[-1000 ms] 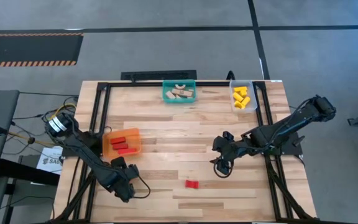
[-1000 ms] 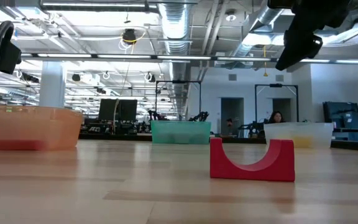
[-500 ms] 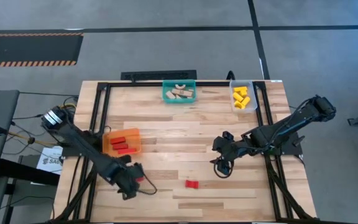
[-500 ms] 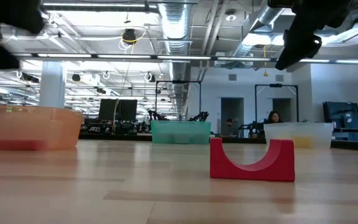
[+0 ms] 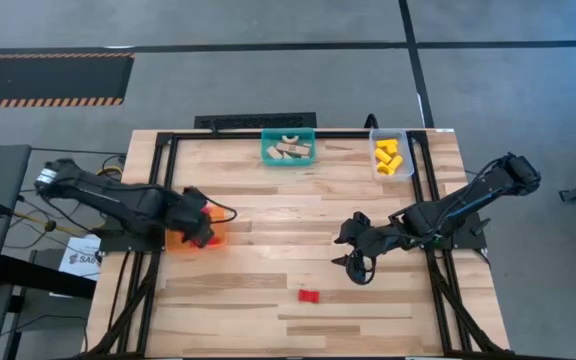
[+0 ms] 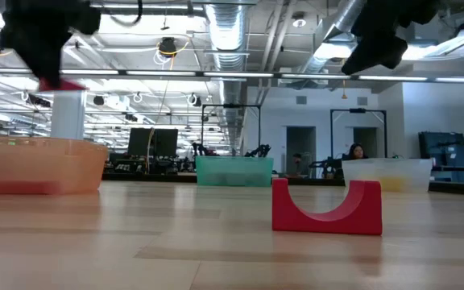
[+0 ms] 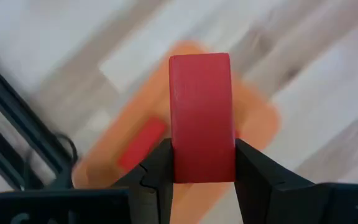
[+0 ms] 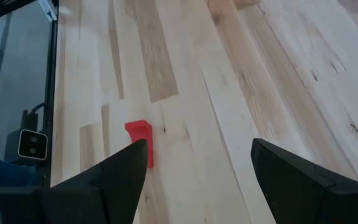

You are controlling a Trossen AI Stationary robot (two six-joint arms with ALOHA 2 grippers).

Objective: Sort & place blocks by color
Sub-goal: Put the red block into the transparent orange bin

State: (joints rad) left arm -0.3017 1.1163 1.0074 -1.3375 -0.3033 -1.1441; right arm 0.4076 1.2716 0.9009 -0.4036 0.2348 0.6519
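Note:
My left gripper (image 5: pixel 196 226) hovers over the orange bin (image 5: pixel 180 238) at the table's left, shut on a red block (image 7: pixel 201 118). In the low view the block (image 6: pixel 61 83) sticks out below that gripper (image 6: pixel 43 44), high above the bin (image 6: pixel 39 165). Another red block (image 7: pixel 143 143) lies in the bin. A red arch block (image 5: pixel 310 296) lies on its flat back on the table, hollow up, near the front edge. My right gripper (image 5: pixel 353 262) hangs open above the table, just right of and beyond the arch (image 8: pixel 140 142). My left gripper pinches the red block by its two long sides (image 7: pixel 178 163), at the end nearest the wrist, between the two fingers (image 7: pixel 159 169). The fingers point downward along the block. The block juts out past the fingertips, lifted clear above the orange bin.
A teal bin (image 5: pixel 288 148) with pale wood blocks stands at the far edge, and a clear bin (image 5: pixel 392 158) with yellow blocks at the far right. Black frame rails (image 5: pixel 153 190) run along the table's left and right sides. Bare wood lies between the bins and the arch.
My left gripper has taken hold of a red block near the table's near-left edge. It has risen with the block and swung toward the far edge, and now hangs over the orange bin with the block lifted clear.

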